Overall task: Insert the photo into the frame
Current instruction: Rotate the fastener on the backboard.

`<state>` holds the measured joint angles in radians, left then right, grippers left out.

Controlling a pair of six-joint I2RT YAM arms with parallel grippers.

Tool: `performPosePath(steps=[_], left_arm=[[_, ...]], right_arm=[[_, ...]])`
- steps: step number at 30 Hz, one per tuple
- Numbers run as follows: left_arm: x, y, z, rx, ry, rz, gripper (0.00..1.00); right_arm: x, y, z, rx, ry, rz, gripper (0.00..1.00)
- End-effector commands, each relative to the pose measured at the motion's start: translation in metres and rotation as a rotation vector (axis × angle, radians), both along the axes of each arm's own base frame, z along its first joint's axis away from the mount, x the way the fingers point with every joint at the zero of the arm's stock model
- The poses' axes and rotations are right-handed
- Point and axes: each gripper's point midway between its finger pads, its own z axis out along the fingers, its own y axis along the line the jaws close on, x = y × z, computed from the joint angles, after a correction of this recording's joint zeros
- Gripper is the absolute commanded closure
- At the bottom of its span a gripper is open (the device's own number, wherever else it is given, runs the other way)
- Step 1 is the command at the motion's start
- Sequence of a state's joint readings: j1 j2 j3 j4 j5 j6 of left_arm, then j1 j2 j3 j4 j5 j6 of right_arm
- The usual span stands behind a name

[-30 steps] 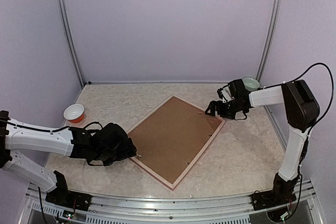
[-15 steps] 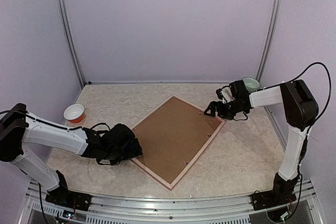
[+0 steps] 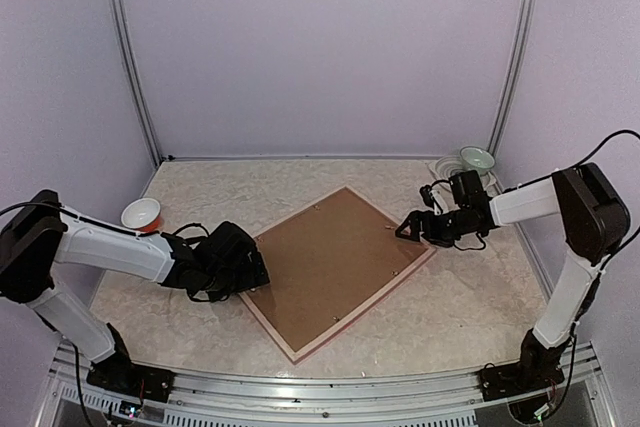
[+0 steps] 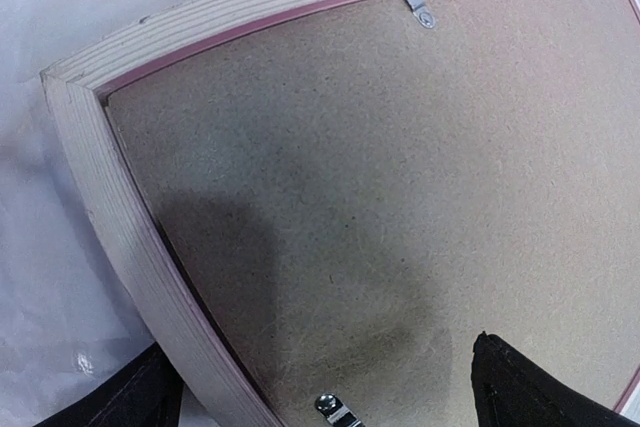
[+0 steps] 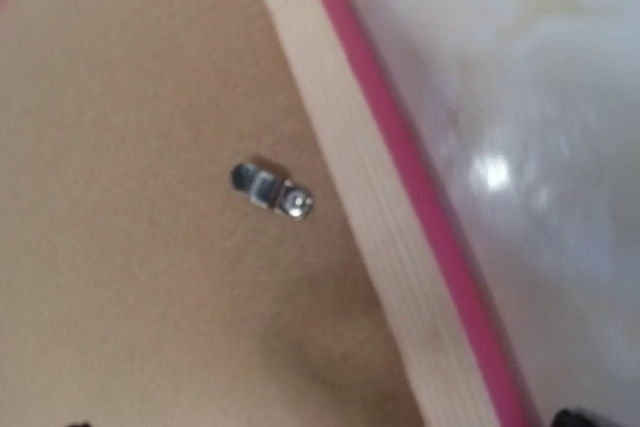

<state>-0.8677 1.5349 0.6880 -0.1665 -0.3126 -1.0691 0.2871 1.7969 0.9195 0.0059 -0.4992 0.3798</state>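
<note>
The frame [image 3: 318, 203] lies face down on the table, pale wood back up, pink at its edges, with a brown backing board [image 3: 335, 267] inside it. The photo is hidden. My left gripper [image 3: 254, 282] is open at the frame's left corner. In the left wrist view one finger is outside the wooden rim [image 4: 120, 237] and the other is over the board [image 4: 380, 197]. My right gripper [image 3: 408, 230] is open at the frame's right corner. The right wrist view shows the rim [image 5: 350, 197], the board [image 5: 130, 247] and a metal clip [image 5: 272, 190].
An orange and white bowl [image 3: 141, 214] stands at the left, behind my left arm. A pale green bowl [image 3: 477, 159] stands at the back right corner. Purple walls and metal posts close in the table on three sides.
The frame has turned on the table: its near corner swung left and its right corner moved right and nearer. Both grippers moved with their corners.
</note>
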Motion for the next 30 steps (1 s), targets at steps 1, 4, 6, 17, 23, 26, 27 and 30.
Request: performPosePath(steps=[1, 4, 6, 17, 23, 26, 27, 30], left_arm=[[0.015, -0.020, 0.009, -0.042, -0.031, -0.056, 0.01], [0.020, -0.021, 0.005, -0.035, -0.030, -0.063, 0.01], [0.027, -0.020, 0.004, -0.031, -0.032, -0.067, 0.01], [0.071, -0.032, 0.011, -0.016, -0.058, -0.106, 0.01], [0.103, -0.034, 0.015, 0.002, -0.078, -0.118, 0.01], [0.115, -0.037, 0.010, 0.009, -0.068, -0.130, 0.01], [0.118, -0.040, 0.009, 0.007, -0.069, -0.140, 0.01], [0.131, -0.047, 0.010, 0.019, -0.079, -0.160, 0.02]], right_arm=[[-0.035, 0.012, 0.005, 0.015, 0.033, 0.043, 0.01], [-0.050, 0.008, 0.004, -0.005, 0.037, 0.043, 0.01], [-0.060, 0.005, 0.003, -0.013, 0.041, 0.039, 0.01], [-0.094, 0.003, 0.012, -0.042, 0.031, 0.048, 0.01], [-0.111, 0.006, 0.012, -0.046, 0.036, 0.057, 0.01], [-0.116, 0.006, 0.013, -0.046, 0.033, 0.054, 0.01], [-0.118, 0.007, 0.014, -0.044, 0.032, 0.054, 0.01], [-0.122, 0.008, 0.014, -0.042, 0.032, 0.050, 0.01]])
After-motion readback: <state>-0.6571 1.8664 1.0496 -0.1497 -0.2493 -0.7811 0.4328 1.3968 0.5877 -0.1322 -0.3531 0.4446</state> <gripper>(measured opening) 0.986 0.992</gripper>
